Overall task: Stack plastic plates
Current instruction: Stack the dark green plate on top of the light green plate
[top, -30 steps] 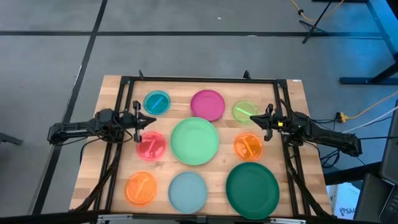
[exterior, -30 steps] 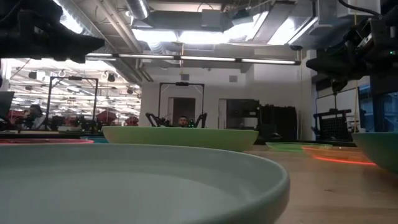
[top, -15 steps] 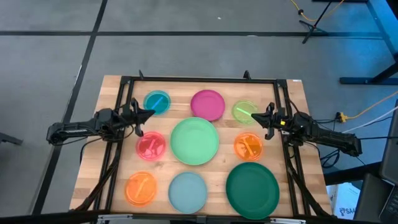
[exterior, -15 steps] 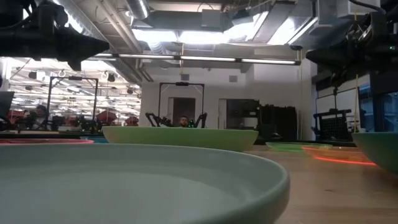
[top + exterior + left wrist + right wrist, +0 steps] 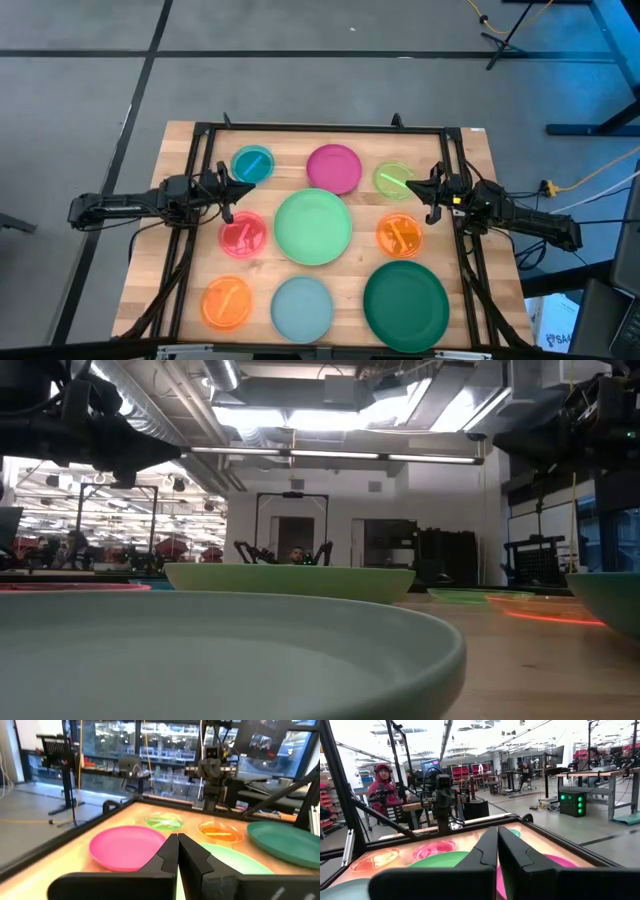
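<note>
L tool hovered clenched btwn cyan plate & red-pink plate; R tool clenched, by lime plate. No legible writing.

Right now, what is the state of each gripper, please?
Left gripper: closed, empty, above the table near the cyan plate.
Right gripper: closed, empty, near the lime plate.

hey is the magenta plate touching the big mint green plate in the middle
Cannot tell. In the high view the magenta plate and the mint green plate meet edge to edge with no clear wood between them, and no other view settles it.
</note>
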Robot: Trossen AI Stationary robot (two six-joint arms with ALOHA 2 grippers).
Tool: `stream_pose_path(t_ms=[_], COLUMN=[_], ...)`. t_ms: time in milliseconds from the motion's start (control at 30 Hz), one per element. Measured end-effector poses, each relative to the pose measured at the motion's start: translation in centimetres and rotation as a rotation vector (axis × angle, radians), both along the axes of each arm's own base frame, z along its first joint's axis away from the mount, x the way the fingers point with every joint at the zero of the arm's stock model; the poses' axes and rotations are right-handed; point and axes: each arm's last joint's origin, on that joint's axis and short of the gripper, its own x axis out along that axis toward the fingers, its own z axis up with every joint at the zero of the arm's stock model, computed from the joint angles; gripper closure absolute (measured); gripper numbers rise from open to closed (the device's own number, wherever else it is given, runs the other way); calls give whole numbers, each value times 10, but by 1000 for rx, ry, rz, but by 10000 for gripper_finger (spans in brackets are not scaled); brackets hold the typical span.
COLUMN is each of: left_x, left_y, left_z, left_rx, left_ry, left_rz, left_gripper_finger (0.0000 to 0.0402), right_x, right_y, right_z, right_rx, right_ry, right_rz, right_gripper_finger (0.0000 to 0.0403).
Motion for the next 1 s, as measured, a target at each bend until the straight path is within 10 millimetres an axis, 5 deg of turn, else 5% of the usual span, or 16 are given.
stream_pose_path(t_ms=[467, 1000], left_x=[16, 72], left_y=[-5, -18], left_z=[16, 60], left_rx=[-57, -42], left_ry=[49, 268], left_rz=[-45, -122], left_gripper_finger=[401, 401], right_x=[-1, 1], right_y=[-2, 0], right_z=[0, -4], right_rx=[-37, -25], right_ry=[7, 51], right_rz=[-78, -5], right_gripper_finger=[393, 393])
